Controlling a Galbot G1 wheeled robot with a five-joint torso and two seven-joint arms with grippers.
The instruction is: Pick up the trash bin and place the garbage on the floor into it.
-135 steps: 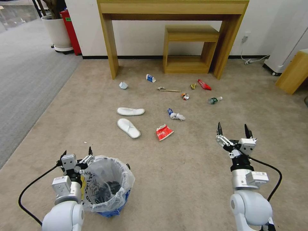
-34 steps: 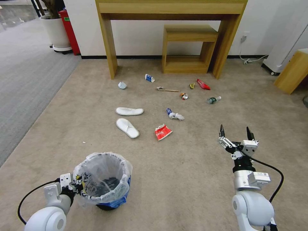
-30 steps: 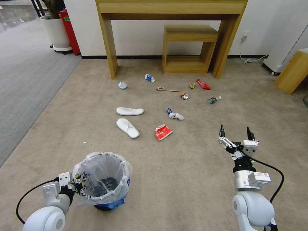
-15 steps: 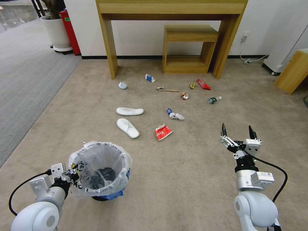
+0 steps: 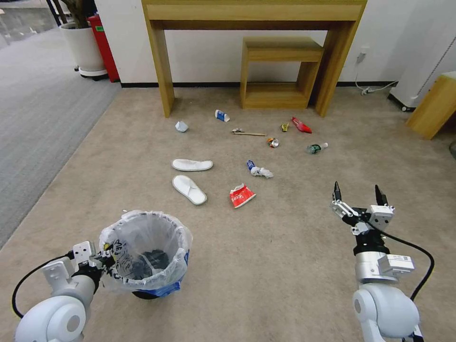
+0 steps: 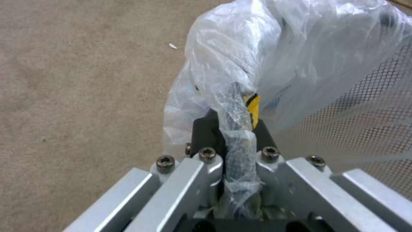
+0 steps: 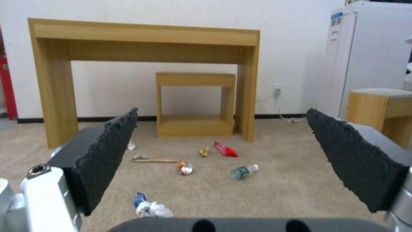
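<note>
Translucent plastic bunches between the fingers of the left gripper, which is clamped tight on the bag-covered rim of the trash bin at the lower left of the head view. The bin's black base sits at or just above the floor; whether it has cleared the carpet cannot be told. The right gripper hangs at the lower right with its fingers spread wide and nothing between them, facing the litter.

The garbage lies scattered across the middle of the frame: two white slippers left of centre, a red-white carton nearest the robot, crumpled paper just beyond it, then a wooden stick, a crushed can, a plastic bottle, a red wrapper and a blue-white cup near the legs of the wooden table.

The step in hand looks like carrying the bin toward the litter. Doing it well probably means keeping the rim level — the grip is on one side only, so the bin could tilt or swing, and a bite that holds mostly bag rather than rim may slip. A slow, steady lift would suit, with the opening kept upward and set close to the carton and slippers, within the right gripper's reach.
</note>
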